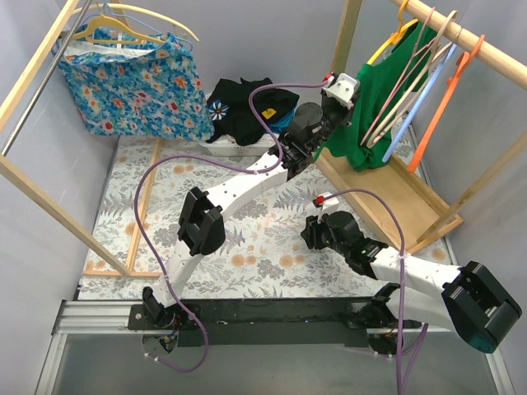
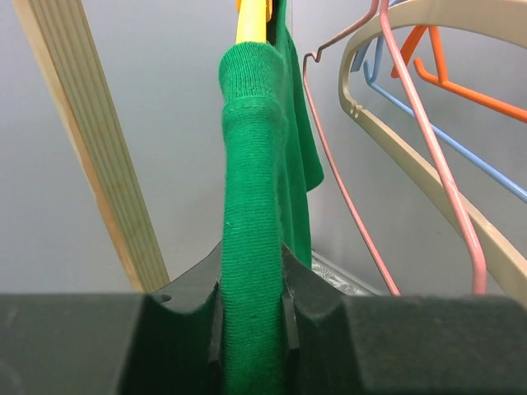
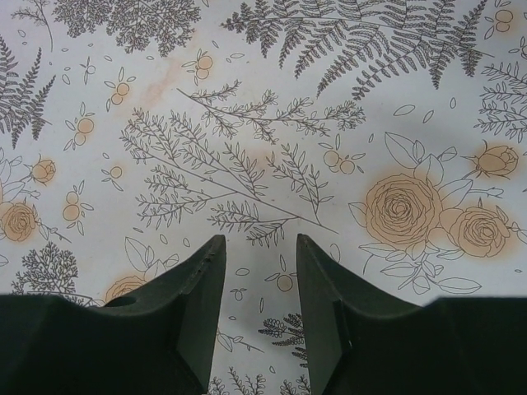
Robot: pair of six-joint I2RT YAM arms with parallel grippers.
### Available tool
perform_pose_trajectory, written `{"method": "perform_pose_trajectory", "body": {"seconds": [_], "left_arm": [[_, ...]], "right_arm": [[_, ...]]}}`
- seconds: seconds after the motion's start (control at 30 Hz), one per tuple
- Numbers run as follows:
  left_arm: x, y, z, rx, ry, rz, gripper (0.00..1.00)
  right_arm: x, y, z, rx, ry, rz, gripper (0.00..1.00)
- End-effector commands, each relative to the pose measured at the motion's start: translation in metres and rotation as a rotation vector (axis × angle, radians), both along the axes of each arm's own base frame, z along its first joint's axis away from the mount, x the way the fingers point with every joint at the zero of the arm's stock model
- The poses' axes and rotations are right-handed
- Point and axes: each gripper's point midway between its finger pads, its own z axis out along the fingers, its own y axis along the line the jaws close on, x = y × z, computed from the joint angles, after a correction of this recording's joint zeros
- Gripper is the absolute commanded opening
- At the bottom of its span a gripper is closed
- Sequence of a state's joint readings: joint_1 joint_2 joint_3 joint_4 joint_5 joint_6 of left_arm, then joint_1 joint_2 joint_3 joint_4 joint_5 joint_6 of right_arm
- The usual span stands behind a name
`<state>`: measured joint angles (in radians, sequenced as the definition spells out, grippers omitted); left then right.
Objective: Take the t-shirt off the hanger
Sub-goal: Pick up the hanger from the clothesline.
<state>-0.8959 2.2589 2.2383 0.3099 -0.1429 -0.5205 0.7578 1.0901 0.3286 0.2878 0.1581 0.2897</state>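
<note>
- The green t-shirt (image 2: pixel 255 206) is hanging on a yellow hanger (image 2: pixel 251 20) at the upper right of the overhead view, draped from the wooden rail (image 1: pixel 478 45).
- The left gripper (image 2: pixel 252 280) is reaching up to it and clenching a ribbed band of the green fabric, which is running straight down between the jaws at the bottom centre of the left wrist view.
- Judging from this, the grasp step is in hand. The shirt is not yet coming off, since the hanger's tip is showing inside the fabric at the top.
- The next move is probably calling for a pull down and away from the rail, so the cloth slides off the hanger arm without dragging the hanger along.
- Beside the shirt, a pink hanger (image 2: pixel 354 206), a cream hanger (image 2: pixel 428 173), a blue hanger (image 2: pixel 461 148) and an orange hanger (image 2: pixel 469 86) are hanging bare.
- The right gripper (image 3: pixel 259 247) is hovering, jaws parted and grasping nothing, over the floral tablecloth (image 3: pixel 247 123).
- An open wooden box is showing below the shirt. The far-left rack is holding only a blue flowered garment (image 1: pixel 132 82).
</note>
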Motion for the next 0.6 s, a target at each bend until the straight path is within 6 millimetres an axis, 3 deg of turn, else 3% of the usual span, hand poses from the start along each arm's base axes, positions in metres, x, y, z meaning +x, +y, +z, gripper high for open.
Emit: {"method": "perform_pose_trajectory", "body": {"seconds": [0.0,0.2,0.57], "left_arm": [[-0.026,0.033,0.082,-0.146,-0.125,0.013,0.00],[-0.040,0.048,0.118,-0.243,-0.219,0.033,0.00],[-0.069,0.058,0.164,-0.336,-0.377,0.027,0.00]], "right_arm": [[0.004,0.001,0.001,0.013,-0.021,-0.012,0.47],[0.003,0.003,-0.002,0.008,-0.010,-0.004,0.47],[0.003,0.004,-0.002,0.010,-0.003,0.002,0.46]]}}
